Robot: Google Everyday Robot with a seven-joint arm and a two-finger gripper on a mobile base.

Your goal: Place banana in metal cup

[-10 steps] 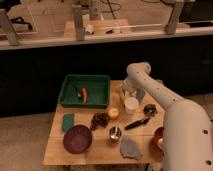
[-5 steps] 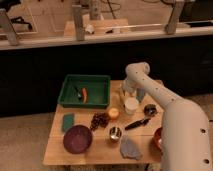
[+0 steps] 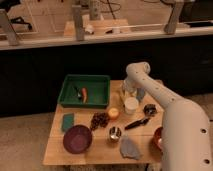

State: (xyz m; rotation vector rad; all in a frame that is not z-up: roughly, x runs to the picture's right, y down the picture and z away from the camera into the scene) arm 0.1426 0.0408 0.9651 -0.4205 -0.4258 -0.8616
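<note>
At the back edge of the table [image 3: 95,154], right of the green tray [image 3: 98,90], the gripper [image 3: 128,91] hangs just behind the white cup [image 3: 130,105] (its grip cannot be told, and the banana cannot be picked out). The metal cup [image 3: 115,133] stands near the front, hemmed by orange fruit [image 3: 113,113], grapes [image 3: 99,120], black tool [image 3: 137,123] and grey cloth [image 3: 130,148]; bare wood shows along the front edge.

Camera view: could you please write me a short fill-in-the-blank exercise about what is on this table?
1. The carrot lies in the ___ tray.
2. The bowl left of the metal cup is ___.
3. The pincer is at the table's far side, close to the ___ cup.
Missing words: green; purple; white.
</note>
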